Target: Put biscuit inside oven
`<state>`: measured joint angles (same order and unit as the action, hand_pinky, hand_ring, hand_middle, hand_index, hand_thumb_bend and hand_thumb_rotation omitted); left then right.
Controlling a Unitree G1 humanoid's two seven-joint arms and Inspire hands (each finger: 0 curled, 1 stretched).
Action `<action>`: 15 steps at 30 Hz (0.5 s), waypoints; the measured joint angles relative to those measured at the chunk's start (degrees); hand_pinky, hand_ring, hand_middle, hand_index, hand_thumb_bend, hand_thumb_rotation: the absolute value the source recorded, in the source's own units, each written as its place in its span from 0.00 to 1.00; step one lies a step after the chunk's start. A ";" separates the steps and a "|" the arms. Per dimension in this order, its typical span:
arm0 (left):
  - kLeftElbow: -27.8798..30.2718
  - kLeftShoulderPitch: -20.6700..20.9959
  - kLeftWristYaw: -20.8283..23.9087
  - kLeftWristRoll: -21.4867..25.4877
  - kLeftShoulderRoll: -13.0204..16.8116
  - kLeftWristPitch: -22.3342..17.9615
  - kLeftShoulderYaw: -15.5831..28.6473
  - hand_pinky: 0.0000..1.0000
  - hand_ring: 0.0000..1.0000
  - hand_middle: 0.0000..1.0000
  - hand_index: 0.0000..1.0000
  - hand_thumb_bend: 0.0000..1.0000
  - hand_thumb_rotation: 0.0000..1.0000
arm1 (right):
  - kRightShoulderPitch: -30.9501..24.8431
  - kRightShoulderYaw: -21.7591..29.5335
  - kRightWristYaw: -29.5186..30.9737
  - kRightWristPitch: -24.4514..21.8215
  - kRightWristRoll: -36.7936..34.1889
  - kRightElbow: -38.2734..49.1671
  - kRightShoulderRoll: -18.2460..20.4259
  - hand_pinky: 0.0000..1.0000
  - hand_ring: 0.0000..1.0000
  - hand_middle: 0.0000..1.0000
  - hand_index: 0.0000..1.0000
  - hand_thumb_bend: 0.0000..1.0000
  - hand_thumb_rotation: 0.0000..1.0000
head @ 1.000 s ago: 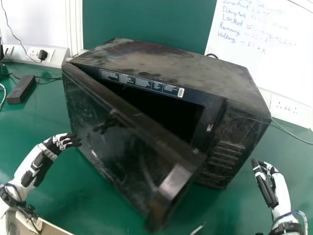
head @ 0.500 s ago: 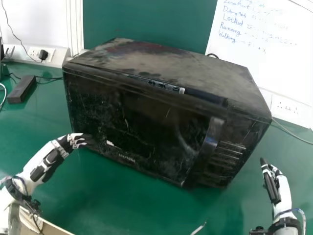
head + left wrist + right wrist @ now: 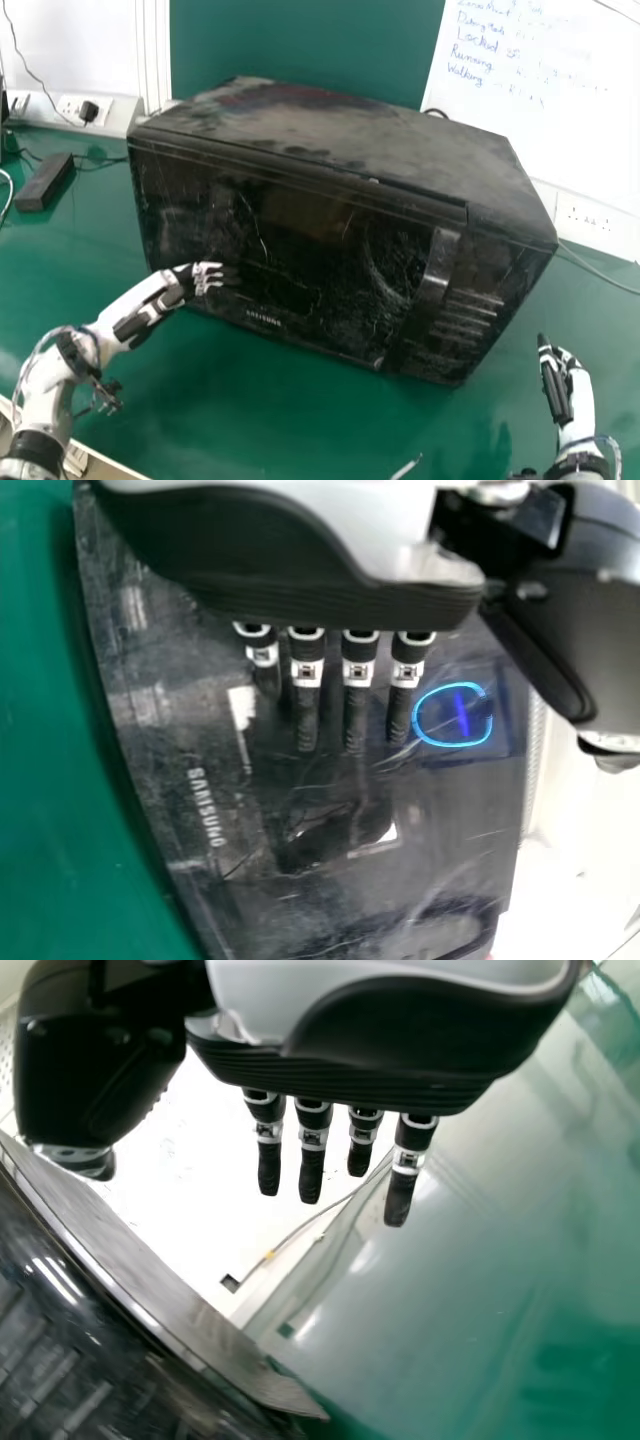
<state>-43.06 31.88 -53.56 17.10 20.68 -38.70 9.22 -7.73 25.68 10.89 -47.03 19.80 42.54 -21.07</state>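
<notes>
"Black all over, that oven (image 3: pixel 330 130), sitting on the green table (image 3: pixel 300 430). Is the biscuit in?"

"Can't tell, the door (image 3: pixel 320 225) looks closed. If it isn't, that's the hitch."

"Anything else?"

"The left hand (image 3: pixel 208 273), fingers straight, is by the door's lower left, well apart from the handle (image 3: pixel 436 270). Pushing there might not latch it; pushing hard might skid the oven."

"Which way's it pointing?"

"Door toward the robot, angled left; long axis crosswise, right end nearer."

"Right hand (image 3: pixel 557 385)?"

"Straight-fingered, empty, right of the oven."

Brand lettering (image 3: pixel 263 318) on oven door (image 3: pixel 300 235), handwritten "Locked", "Running", "Walking" on whiteboard (image 3: pixel 575 130)
</notes>
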 measured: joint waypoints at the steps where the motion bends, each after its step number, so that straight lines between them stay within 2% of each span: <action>1: -1.65 1.00 0.18 -0.67 -0.11 -0.54 -0.24 0.76 0.83 0.86 0.86 0.67 0.68 | -0.11 -0.02 -0.04 0.36 -0.02 -0.15 0.01 0.79 0.87 0.90 0.90 0.79 0.56; 8: -9.71 6.42 3.05 -4.37 -1.01 -3.89 -1.44 0.76 0.82 0.86 0.86 0.68 0.68 | 0.00 0.56 -0.08 1.07 -1.13 -0.56 0.20 0.81 0.88 0.91 0.92 0.78 0.52; 15: -16.32 10.53 6.47 -9.48 -1.03 -6.50 -2.99 0.74 0.81 0.86 0.88 0.69 0.72 | -0.53 0.16 -0.50 1.64 -0.17 -0.59 0.01 0.74 0.84 0.88 0.89 0.82 0.58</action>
<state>-59.39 42.41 -47.10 7.62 19.65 -45.20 6.23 -8.25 25.84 10.39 -45.39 19.63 41.95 -21.06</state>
